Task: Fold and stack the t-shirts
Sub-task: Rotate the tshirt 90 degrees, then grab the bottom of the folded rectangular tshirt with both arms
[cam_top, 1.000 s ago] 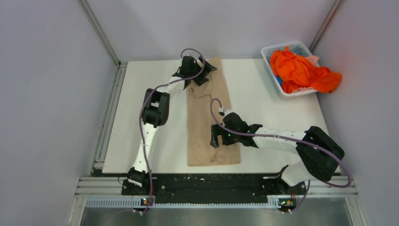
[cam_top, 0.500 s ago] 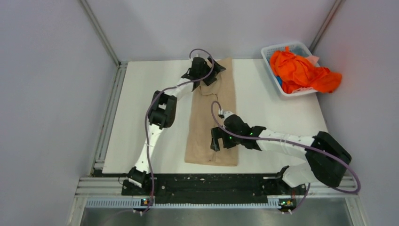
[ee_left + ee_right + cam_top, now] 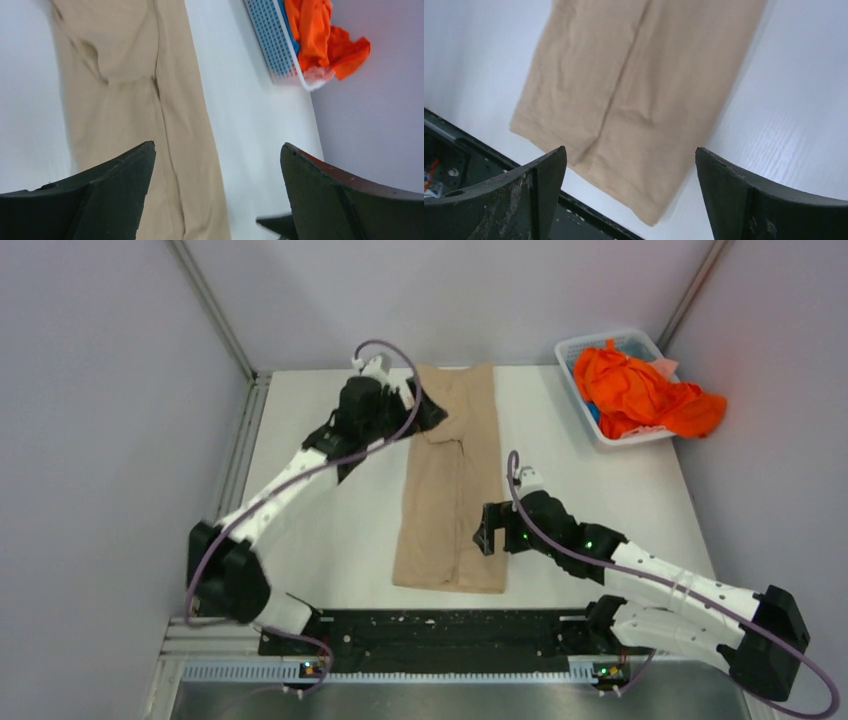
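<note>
The flat white table (image 3: 600, 475) takes up most of the overhead view, with a black slotted rail (image 3: 430, 630) running along its near edge.

On it lies the beige cotton t-shirt (image 3: 450, 500), folded lengthwise into a long narrow strip. It reaches from the far edge almost to the near edge, slightly left of the table's middle. A crease runs down its length, and the cloth is bunched and wrinkled in the far part. The near hem sits just short of the rail and a little askew.

At the far right corner stands a white rectangular plastic basket with blue mesh walls (image 3: 575, 352). A heap of crumpled orange garments (image 3: 640, 390) fills it. The heap rises above the rim and spills over the right side, and the left wrist view shows a pale pinkish scrap (image 3: 316, 75) at the rim.

The left gripper (image 3: 428, 412) is beside the shirt's far left edge. Its wrist view shows black fingers (image 3: 120, 175) spread wide with nothing between them. The right gripper (image 3: 487, 538) is at the shirt's near right edge, likewise gaping wide and empty, with the hem visible below it.
</note>
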Robot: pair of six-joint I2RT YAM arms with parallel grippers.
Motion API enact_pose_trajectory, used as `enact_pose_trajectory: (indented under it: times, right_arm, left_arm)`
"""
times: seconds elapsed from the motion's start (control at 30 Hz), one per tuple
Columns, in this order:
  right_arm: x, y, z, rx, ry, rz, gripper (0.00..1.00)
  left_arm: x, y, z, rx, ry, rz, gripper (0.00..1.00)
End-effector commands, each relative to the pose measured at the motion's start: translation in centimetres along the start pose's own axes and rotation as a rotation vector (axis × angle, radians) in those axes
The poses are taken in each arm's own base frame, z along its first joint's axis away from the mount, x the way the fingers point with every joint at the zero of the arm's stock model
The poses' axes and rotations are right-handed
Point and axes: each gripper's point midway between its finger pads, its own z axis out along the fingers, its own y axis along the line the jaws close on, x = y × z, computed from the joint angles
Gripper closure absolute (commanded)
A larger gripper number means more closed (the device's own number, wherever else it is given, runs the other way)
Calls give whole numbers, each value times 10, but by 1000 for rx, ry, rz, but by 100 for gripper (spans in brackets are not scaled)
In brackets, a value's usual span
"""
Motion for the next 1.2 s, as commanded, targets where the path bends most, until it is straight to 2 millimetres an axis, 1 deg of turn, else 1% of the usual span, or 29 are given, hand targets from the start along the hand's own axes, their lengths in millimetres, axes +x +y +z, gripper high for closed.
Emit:
enact_pose_trajectory:
  times: [0.0,0.03,0.13,0.2,0.27,0.3,0.37,0.47,0.53,0.6,0.67,0.7,0.77,0.8,0.83,0.87,0.9,0.97,1.0,1.07,1.13,1.17]
  right_arm:
    - [50,-23,-10,64,160,18,4]
    - [58,-22,-12,48,188,22,5]
    - [84,-21,-17,15,285,41,7]
    - [98,-25,-21,25,341,49,8]
    - [115,-27,-26,18,405,66,10]
    - [121,-28,-27,16,421,75,11]
    - [131,-28,-26,2,443,94,12]
    - [140,-21,-24,-49,475,110,15]
    - [144,-19,-22,-64,484,114,17]
    - [146,-20,-17,-57,479,117,20]
    - [145,-21,-12,-54,463,119,25]
    - [144,-20,-9,-54,457,121,29]
    - [142,-18,-4,-64,445,121,41]
    - [141,-17,-2,-63,439,123,47]
    - [139,-17,1,-59,431,121,53]
    - [137,-18,3,-51,415,120,60]
    - [133,-21,6,-32,396,119,67]
    - [122,-21,9,-16,356,107,80]
    - [116,-21,10,-10,336,102,84]
    - [100,-16,10,-18,295,88,88]
    - [79,-14,11,0,233,64,89]
    - [69,-14,12,13,204,54,90]
  left_arm:
    - [89,75,-63,-224,72,69,1]
    - [112,86,-75,-251,98,60,1]
    - [169,107,-104,-273,180,28,1]
    - [201,118,-121,-273,237,-19,1]
    - [229,129,-135,-276,279,-49,1]
    - [249,137,-143,-269,320,-61,1]
    - [272,139,-151,-224,375,-76,3]
    - [294,131,-158,-145,443,-100,8]
    - [302,131,-159,-139,465,-100,15]
    - [306,137,-159,-172,480,-95,26]
    - [308,142,-159,-202,494,-83,40]
    - [308,143,-157,-213,497,-80,46]
    - [308,145,-153,-227,500,-71,59]
    - [308,144,-152,-225,505,-67,67]
    - [308,141,-150,-219,512,-65,80]
    - [307,138,-148,-211,518,-62,97]
    - [306,136,-147,-209,519,-57,100]
    - [299,130,-143,-189,505,-42,100]
    - [295,125,-141,-173,493,-36,100]
    - [284,107,-136,-110,474,-20,100]
    - [273,89,-133,-44,457,-4,100]
    - [266,83,-130,-27,435,10,100]
